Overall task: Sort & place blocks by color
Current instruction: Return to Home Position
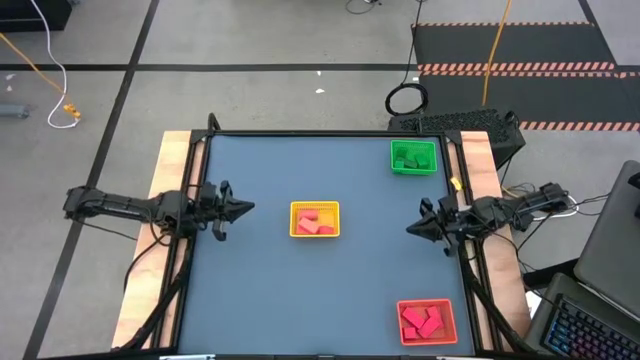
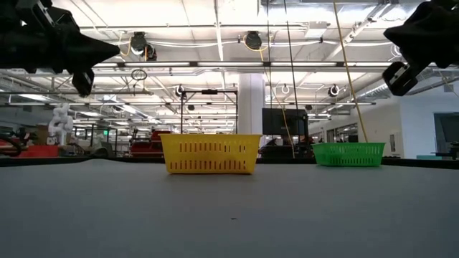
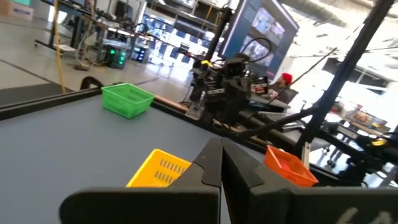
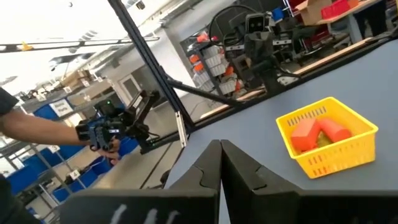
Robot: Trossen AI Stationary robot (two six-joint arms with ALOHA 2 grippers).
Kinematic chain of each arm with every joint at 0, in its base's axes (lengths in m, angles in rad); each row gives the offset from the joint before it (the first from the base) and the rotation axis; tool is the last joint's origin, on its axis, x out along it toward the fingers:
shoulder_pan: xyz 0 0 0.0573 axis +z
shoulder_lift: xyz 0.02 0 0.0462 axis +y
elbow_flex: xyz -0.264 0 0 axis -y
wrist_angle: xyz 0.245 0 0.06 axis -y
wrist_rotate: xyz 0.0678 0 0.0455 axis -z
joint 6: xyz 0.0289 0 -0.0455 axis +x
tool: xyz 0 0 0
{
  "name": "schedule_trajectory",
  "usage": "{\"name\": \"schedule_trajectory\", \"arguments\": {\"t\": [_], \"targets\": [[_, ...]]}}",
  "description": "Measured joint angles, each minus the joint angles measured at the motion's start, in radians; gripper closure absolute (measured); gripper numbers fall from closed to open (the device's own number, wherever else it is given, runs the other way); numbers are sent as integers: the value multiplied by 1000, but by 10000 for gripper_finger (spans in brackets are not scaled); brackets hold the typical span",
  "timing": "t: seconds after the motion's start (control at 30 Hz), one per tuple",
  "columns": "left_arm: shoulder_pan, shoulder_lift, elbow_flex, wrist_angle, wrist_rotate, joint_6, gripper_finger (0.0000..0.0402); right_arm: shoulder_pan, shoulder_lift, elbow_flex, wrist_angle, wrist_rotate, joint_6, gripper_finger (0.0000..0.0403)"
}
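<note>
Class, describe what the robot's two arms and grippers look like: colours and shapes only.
The left arm and right arm are both black, slim and jointed. The left gripper and right gripper each have two dark, angular fingers that taper to a point. White markings show on both grippers.

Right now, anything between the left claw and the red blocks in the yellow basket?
Nothing visible. The left claw, shut, hangs over the table's left side; only blue table lies between it and the yellow basket holding the red blocks. The right claw waits on the far side.
</note>
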Motion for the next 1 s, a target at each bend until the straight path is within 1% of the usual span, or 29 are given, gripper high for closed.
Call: {"name": "schedule_trajectory", "arguments": {"t": [0.23, 0.37, 0.5, 0.77, 0.83, 1.0], "targets": [[23, 0, 0, -2, 23, 19, 402, -68, 1, -1, -34, -19, -1, 403], [35, 0, 0, -5, 48, 39, 401, -98, 1, -2, -52, -68, -3, 403], [57, 0, 0, -16, 61, 46, 401, -143, 1, -2, -53, -68, -28, 403], [117, 0, 0, -30, 138, 41, 401, -215, 1, -2, -64, -136, -37, 403], [132, 0, 0, -30, 153, 40, 401, -227, 1, -2, -69, -136, -41, 403], [162, 0, 0, -32, 155, 41, 401, -246, 2, -2, -73, -122, -76, 403]]}}
